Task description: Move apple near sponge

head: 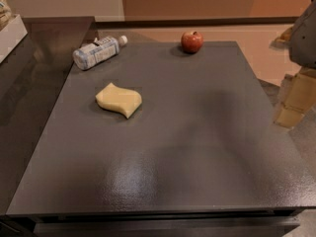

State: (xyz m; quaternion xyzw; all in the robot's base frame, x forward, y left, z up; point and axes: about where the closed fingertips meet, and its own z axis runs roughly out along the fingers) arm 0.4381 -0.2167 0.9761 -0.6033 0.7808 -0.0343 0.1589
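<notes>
Red with a bit of orange-yellow blush, the apple (192,42) is seen sitting upright at the far edge of the desk (187,147), a little right of the middle, with its short stem pointing up. It's standing on its own, and a small shadow is cast on its left side. The sponge (119,99) is found well apart from it, nearer the camera and over on the left half of the desk. It's pale yellow and lying flat, with those wavy S-shaped edges. A good stretch of dark grey desk is left between the two.

Beyond the sponge, at the far left corner, a clear plastic bottle (98,52) is laid on its side, with its white cap pointed toward the apple's side and its label showing. It's near the sponge but not touching it, and it's well apart from the apple too.

The tool (291,107) is parked off the right edge of the desk, about halfway along that edge. It's pale beige and hangs under a grey arm piece (305,36). It's kept well apart from the apple and even further from the sponge. It's spread fully apart, tbh.

A second dark surface (39,58) is butted up against the left of the desk, with a white box (11,33) partly seen at its far end. A soft sheen is caught on the near part of the desk.
</notes>
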